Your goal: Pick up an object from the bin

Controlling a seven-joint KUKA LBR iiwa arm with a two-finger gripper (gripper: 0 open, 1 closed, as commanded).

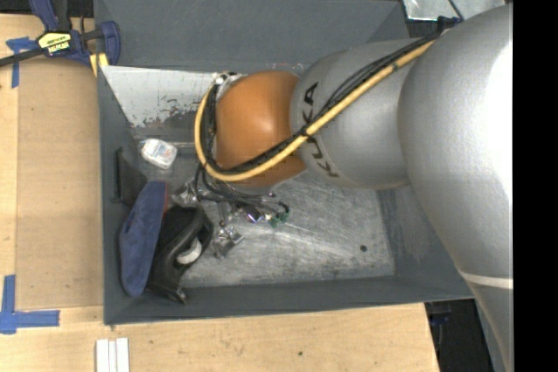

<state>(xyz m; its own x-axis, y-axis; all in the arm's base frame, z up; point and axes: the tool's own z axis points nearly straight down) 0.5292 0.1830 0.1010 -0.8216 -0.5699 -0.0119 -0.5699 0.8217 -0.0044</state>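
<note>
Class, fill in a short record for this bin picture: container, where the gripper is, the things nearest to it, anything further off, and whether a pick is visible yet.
container: grey metal bin
gripper: low in the bin's left half, next to the black object
nearest things: black object; blue soft-looking thing along the left wall
further off: small whitish clear piece, back left
pick: nothing visibly held

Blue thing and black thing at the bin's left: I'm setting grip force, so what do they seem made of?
Blue thing: probably soft fabric or foam, matte; its outline is rounded and slack. Black thing: likely hard plastic or rubber, slightly glossy, with pale highlights and a sharp corner; the look leaves it open.
</note>
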